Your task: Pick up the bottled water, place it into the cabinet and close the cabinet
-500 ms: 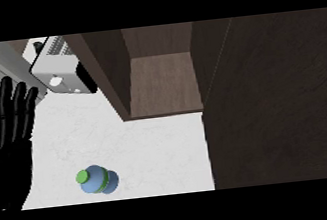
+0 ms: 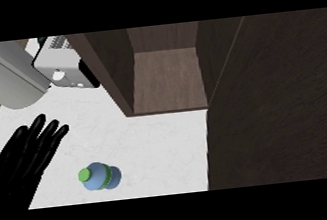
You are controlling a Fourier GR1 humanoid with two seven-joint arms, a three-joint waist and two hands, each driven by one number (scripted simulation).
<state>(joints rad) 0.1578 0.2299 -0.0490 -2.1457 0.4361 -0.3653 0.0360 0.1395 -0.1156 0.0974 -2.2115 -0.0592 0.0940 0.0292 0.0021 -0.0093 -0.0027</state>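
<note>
The bottle of water (image 2: pixel 99 176) stands upright on the white counter (image 2: pixel 162 137), seen from almost straight above, so that its green cap and blue shoulders show and the body below them is partly hidden. It sits out in front of the open cabinet (image 2: pixel 167 79), a little to the cabinet's left, with bare counter between the two. The cabinet's dark wooden floor shows inside the opening, and its door (image 2: pixel 278 110) stands swung out on the right, a tall dark panel running down that side of the view.

The left hand (image 2: pixel 24 152) is just to the left of the bottle, not touching it. Its fingers are straight and spread, pointing away towards the cabinet, and it holds nothing. The right hand does not show at all. Behind the left hand, to the cabinet's left, a grey and white appliance (image 2: pixel 62 67) sits on the counter.

The bottle will probably handle as a light, stiff thing with smooth, rounded sides, which could slide in a grasp or tip if nudged near the cap. The body below the shoulder looks like the best place to hold it, with fingers and thumb wrapped round from the side. Gripping the narrow cap would give less hold.
</note>
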